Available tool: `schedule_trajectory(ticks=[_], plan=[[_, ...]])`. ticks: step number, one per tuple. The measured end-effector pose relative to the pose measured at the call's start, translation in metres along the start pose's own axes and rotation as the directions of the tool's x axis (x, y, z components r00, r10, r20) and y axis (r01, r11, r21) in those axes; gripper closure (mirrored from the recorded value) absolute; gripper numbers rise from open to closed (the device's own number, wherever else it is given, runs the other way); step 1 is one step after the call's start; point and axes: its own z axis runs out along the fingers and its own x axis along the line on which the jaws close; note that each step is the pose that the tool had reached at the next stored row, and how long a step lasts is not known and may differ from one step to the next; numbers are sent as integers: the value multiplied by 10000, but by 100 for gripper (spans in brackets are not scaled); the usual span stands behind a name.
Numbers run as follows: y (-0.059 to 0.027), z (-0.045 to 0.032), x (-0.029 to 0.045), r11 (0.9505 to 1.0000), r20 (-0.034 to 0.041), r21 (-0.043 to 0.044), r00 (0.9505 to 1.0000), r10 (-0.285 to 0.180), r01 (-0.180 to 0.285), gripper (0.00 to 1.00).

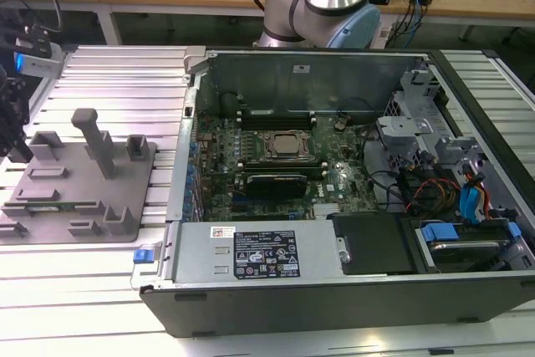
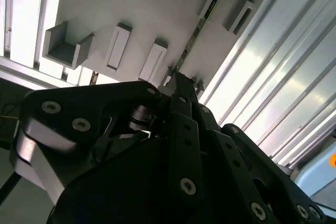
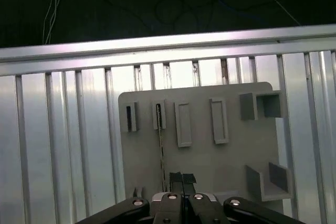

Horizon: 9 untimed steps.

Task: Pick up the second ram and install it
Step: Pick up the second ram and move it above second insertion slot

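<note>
Although the task ends at the motherboard (image 1: 334,177), the work at this moment is all at the grey holder plate (image 1: 79,202). That plate lies on the ribbed metal table (image 1: 117,81) at the exterior view's left, well apart from the board. The gripper (image 1: 18,150) hangs over the plate's far edge, hard against the left border of that frame. In both wrist views the second ram (image 3: 160,142) shows as a thin strip standing on edge. One end is seated in a slotted block (image 3: 159,115) of the plate and the other in a second one. In the second wrist view the same strip (image 2: 191,38) only lines up with the gripper's tip. The gripper is not clamped on the stick but clear of it. The ram looks seated in its holder rather than lifted, so I judge the pick-up to be at its very start at best. The carry and the installation are both not yet done. The open computer case (image 1: 334,300) takes the middle of the exterior view, its processor socket (image 1: 284,146) exposed and the gripper nowhere near it.
</note>
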Motion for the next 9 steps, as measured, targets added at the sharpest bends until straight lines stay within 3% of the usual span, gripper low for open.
schedule_trajectory(ticks=[9], plan=[[-10, 139, 51, 10000, 18, -3, 10000, -84, 84, 92]])
